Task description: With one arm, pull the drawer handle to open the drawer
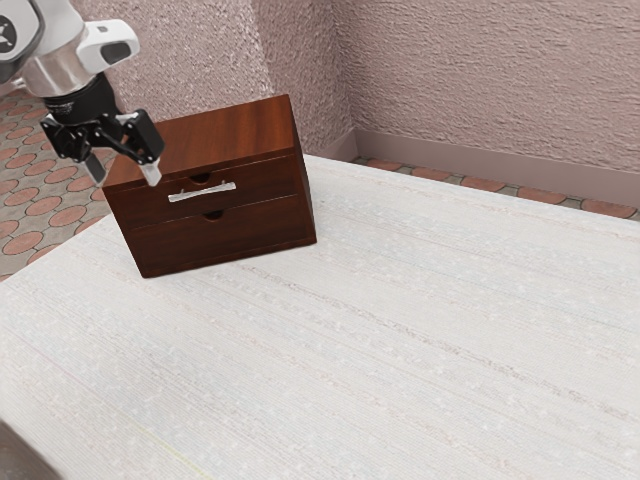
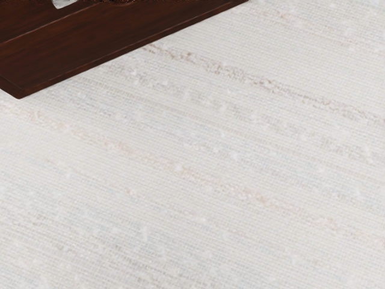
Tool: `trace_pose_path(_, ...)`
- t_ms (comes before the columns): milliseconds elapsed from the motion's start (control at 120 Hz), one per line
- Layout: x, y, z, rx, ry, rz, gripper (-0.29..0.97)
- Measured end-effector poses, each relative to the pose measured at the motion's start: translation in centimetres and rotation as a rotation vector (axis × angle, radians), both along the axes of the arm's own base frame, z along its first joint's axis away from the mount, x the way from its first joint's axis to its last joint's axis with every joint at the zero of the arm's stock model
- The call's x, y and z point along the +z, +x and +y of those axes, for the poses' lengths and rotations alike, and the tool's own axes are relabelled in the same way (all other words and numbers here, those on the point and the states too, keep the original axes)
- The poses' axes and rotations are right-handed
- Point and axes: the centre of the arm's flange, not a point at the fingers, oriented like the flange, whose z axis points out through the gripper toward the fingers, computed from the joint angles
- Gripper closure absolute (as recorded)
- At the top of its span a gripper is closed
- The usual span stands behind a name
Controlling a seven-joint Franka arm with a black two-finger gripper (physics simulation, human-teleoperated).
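Upper left of the exterior frame: gripper (image 1: 122, 172), fingers apart and empty, beside the wooden drawer cabinet (image 1: 230, 135). The silver drawer handle (image 1: 202, 191) lies just frame-right of the jaws.

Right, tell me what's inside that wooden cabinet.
Nothing inside the cabinet can be seen. The upper drawer, with its silver handle, and the lower drawer beneath it both sit flush with the front, so any contents are covered by the wood.
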Motion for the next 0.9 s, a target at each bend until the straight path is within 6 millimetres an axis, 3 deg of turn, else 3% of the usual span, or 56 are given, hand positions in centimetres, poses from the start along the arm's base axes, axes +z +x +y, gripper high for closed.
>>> trace_pose_path(350, 0.1, 0.2, -0.5, -0.009, -0.002, -0.007, 0.02)
trace_pose_path(400, 2.1, -0.5, -0.6, -0.008, 0.004, -0.041, 0.02)
trace_pose_path(475, 8.0, -2.8, -1.4, -0.012, 0.026, -0.143, 0.02)
trace_pose_path(567, 10.3, -4.4, -2.8, 0.018, 0.008, -0.173, 0.02)
trace_pose_path(650, 10.4, -5.1, -3.3, 0.124, -0.032, -0.157, 0.02)
trace_pose_path(792, 9.4, -5.4, -2.1, 0.411, -0.098, -0.128, 0.02)
trace_pose_path(900, 8.1, -5.7, 0.5, 0.653, -0.135, -0.109, 0.02)
